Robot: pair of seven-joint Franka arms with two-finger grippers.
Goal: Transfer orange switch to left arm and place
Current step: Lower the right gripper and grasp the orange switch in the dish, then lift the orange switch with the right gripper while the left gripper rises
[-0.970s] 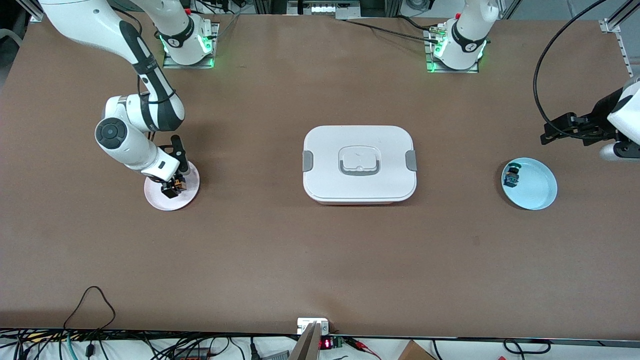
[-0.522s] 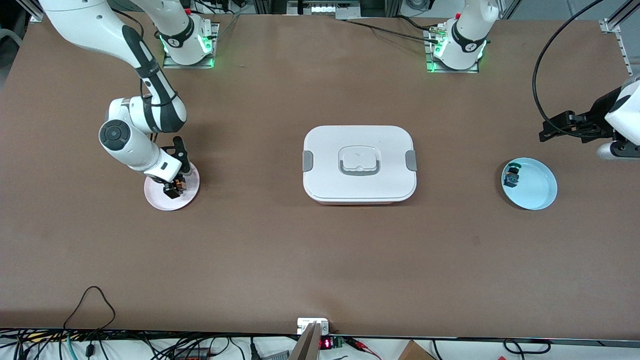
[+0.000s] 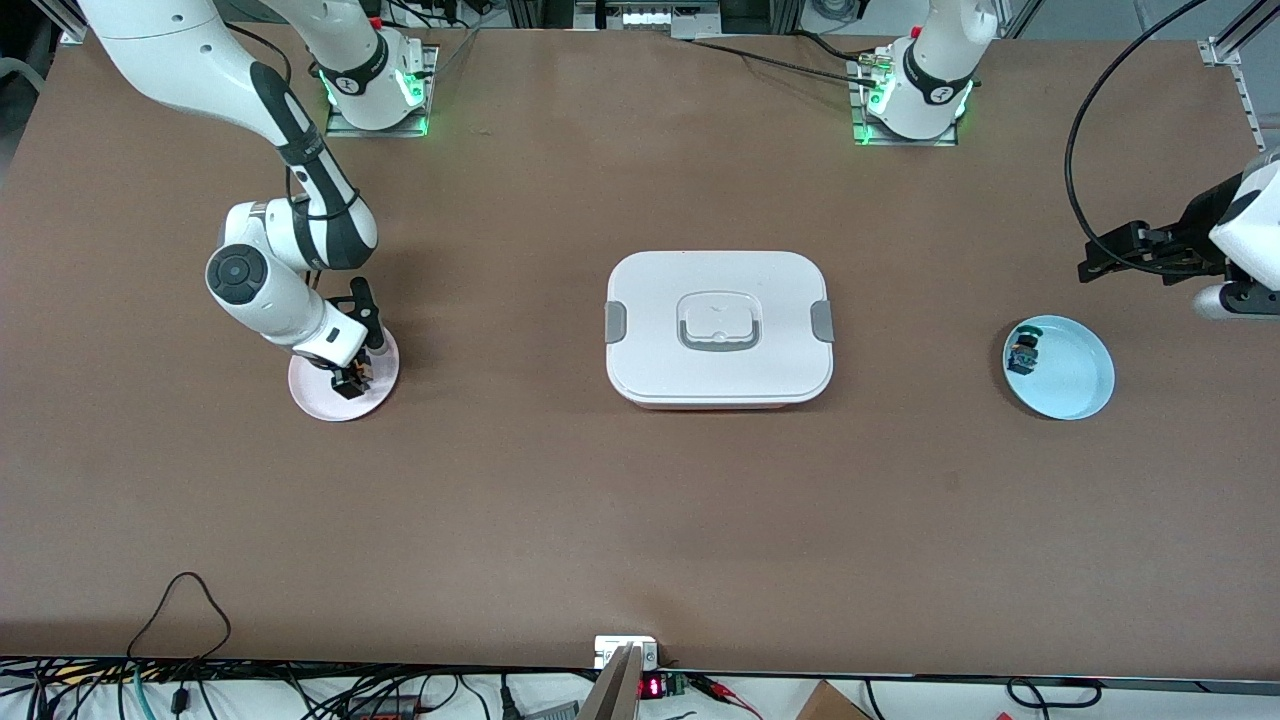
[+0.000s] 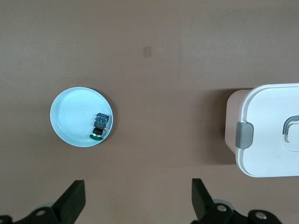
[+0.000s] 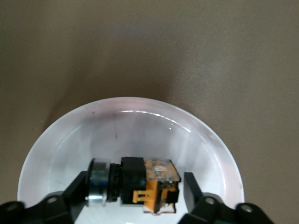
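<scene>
The orange switch (image 3: pixel 357 376) (image 5: pixel 149 182) lies on its side in a pale pink plate (image 3: pixel 318 396) (image 5: pixel 140 123) toward the right arm's end of the table. My right gripper (image 3: pixel 350 381) (image 5: pixel 135 186) is down in the plate and straddles the switch lengthwise. One finger is against the silver cap and the other stands a sliver off the orange end. The white box (image 3: pixel 718 328) (image 4: pixel 273 133) sits closed at mid-table. My left gripper (image 3: pixel 1100 262) (image 4: pixel 138 200) waits open and empty in the air near the left arm's end of the table.
A light blue plate (image 3: pixel 1075 385) (image 4: pixel 70 112) holds a small black switch with green and blue parts (image 3: pixel 1022 350) (image 4: pixel 99 126) near the left gripper. Cables hang along the table's front edge.
The right gripper's fingers have drawn in around the orange switch, and its wrist has shifted slightly over the pink plate. The left arm has barely moved.
</scene>
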